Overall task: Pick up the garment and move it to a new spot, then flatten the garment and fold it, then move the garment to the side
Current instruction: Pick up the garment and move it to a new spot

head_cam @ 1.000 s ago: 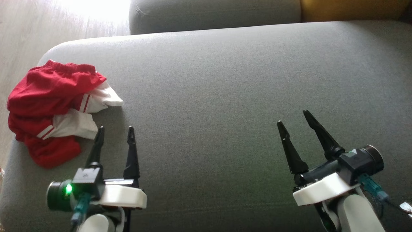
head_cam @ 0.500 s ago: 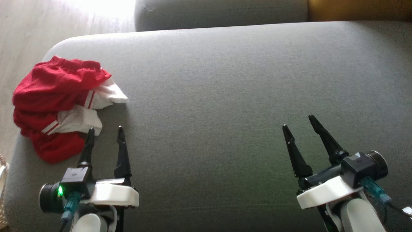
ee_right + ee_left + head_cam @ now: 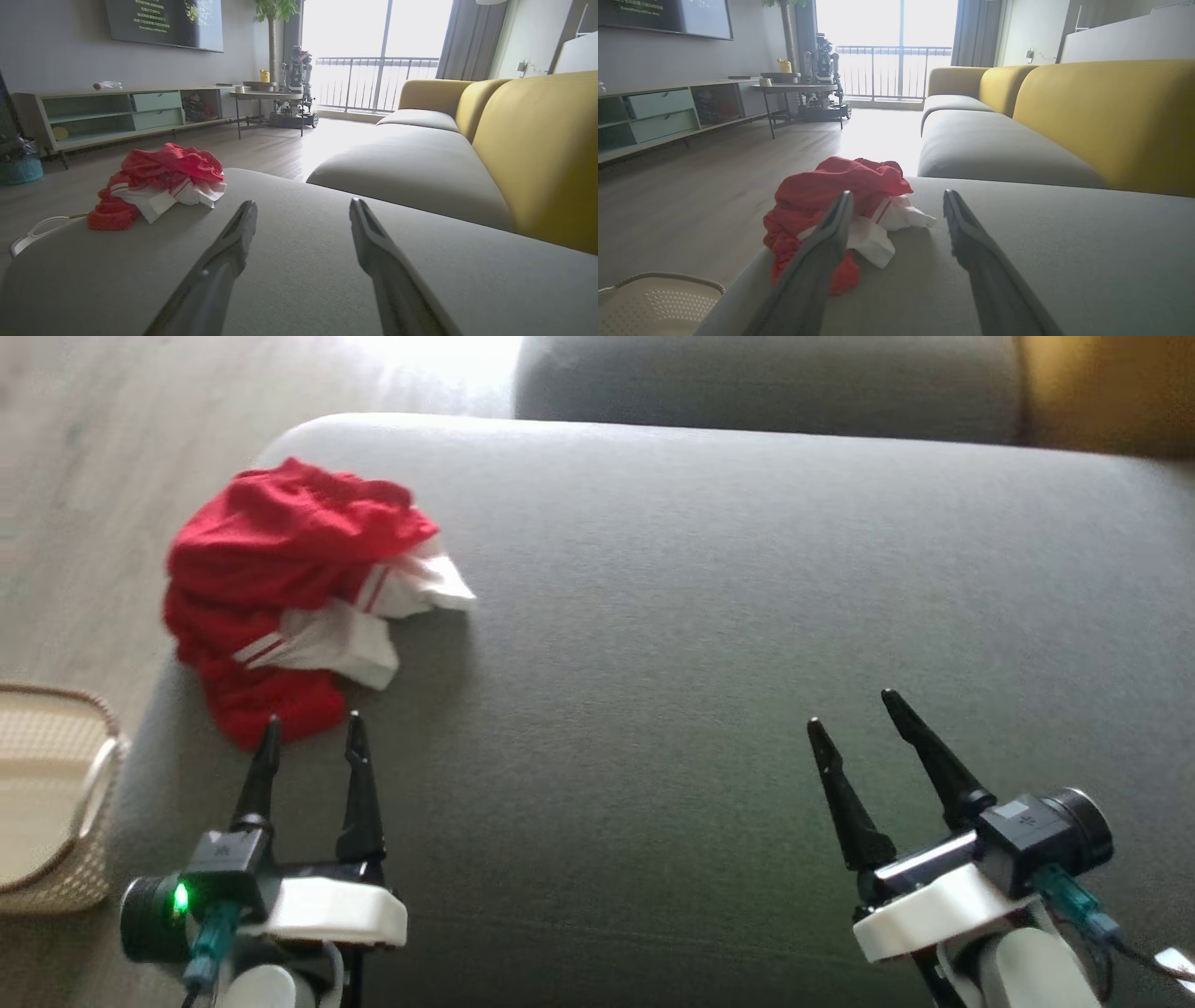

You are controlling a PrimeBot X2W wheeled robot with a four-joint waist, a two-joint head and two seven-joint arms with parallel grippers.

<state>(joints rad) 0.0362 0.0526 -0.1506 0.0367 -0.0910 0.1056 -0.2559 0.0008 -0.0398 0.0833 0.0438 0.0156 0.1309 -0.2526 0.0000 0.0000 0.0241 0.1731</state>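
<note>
A crumpled red garment (image 3: pixel 280 569) with white striped cuffs lies bunched near the left end of the grey sofa cushion (image 3: pixel 709 616). My left gripper (image 3: pixel 313 733) hangs open just in front of the heap, its fingertips close to the red fabric with nothing between them. In the left wrist view the garment (image 3: pixel 831 196) sits straight ahead beyond the left gripper (image 3: pixel 899 200). My right gripper (image 3: pixel 850 709) stands open over bare cushion at the lower right. From the right wrist the garment (image 3: pixel 163 182) lies far off to the left of the right gripper (image 3: pixel 303 207).
A cream woven basket (image 3: pixel 47 793) stands on the wood floor off the cushion's left end. Another grey seat (image 3: pixel 766 383) and a yellow backrest (image 3: pixel 1106 121) adjoin the cushion. A low TV cabinet (image 3: pixel 107 112) and a small table (image 3: pixel 266 100) stand across the floor.
The head camera has turned left, bringing the basket into view and shifting the garment rightward in the picture. My left gripper now sits closer to the heap. Both grippers stay open.
</note>
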